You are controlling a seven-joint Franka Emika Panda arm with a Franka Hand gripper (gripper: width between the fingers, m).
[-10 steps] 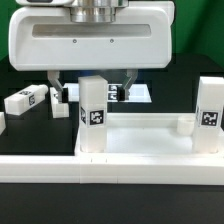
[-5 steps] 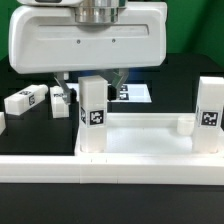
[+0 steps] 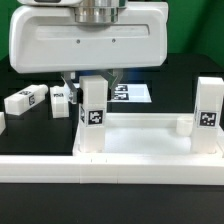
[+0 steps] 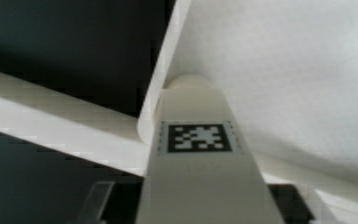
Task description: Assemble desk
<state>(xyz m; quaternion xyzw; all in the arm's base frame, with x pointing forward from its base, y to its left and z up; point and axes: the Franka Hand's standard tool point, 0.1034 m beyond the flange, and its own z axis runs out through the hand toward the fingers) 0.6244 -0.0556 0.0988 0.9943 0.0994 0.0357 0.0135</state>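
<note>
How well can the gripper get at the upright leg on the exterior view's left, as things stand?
Probably yes. The gripper hangs right over that leg, with its jaws on either side of the leg's top, and nothing shows between them and the leg.

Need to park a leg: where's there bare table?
Bare black table on the exterior view's left, between the loose legs and the border rail; another patch between the marker board and that view's right upright leg. Crowded around its left upright leg.

Boxy white hand [image 3: 91,79], dark fingers [image 3: 69,82]
</note>
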